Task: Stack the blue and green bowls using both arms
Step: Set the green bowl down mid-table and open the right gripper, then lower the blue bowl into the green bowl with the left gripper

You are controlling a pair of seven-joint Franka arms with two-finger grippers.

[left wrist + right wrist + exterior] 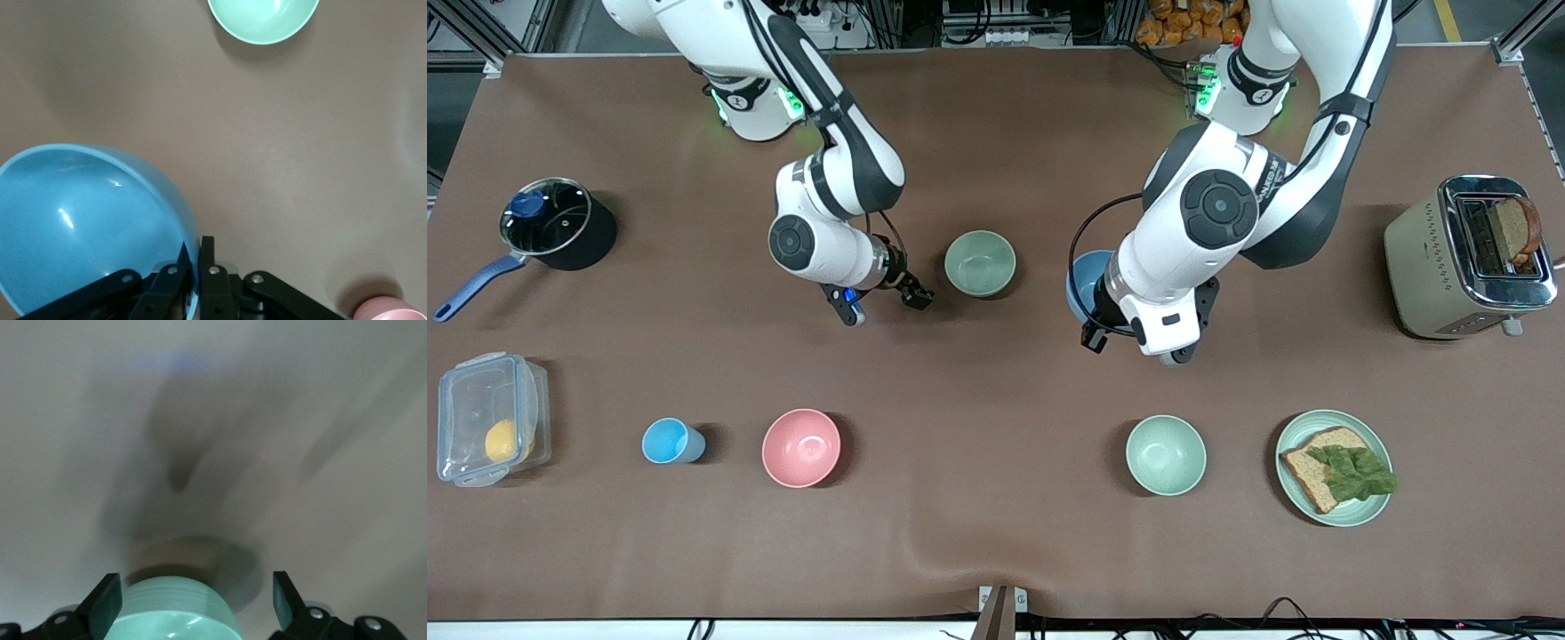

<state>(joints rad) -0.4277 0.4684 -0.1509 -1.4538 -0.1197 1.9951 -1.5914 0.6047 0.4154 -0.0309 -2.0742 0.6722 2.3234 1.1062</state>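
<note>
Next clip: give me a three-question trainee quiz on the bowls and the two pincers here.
1. True or false: the left pincer is shut on the blue bowl's rim.
2. What stands between the open fingers of the right pincer? A the green bowl, B the pink bowl, C the light-blue cup
3. Fill in: the toaster holds a slice of ____.

Key: 1 true; 2 A; 3 bread.

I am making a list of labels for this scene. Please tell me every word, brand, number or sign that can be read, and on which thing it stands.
Left arm: dark lettering on the white shell beside its round joint cap, too small to read.
Toaster: a small mark on its side, too small to read.
Nothing else shows any writing.
</note>
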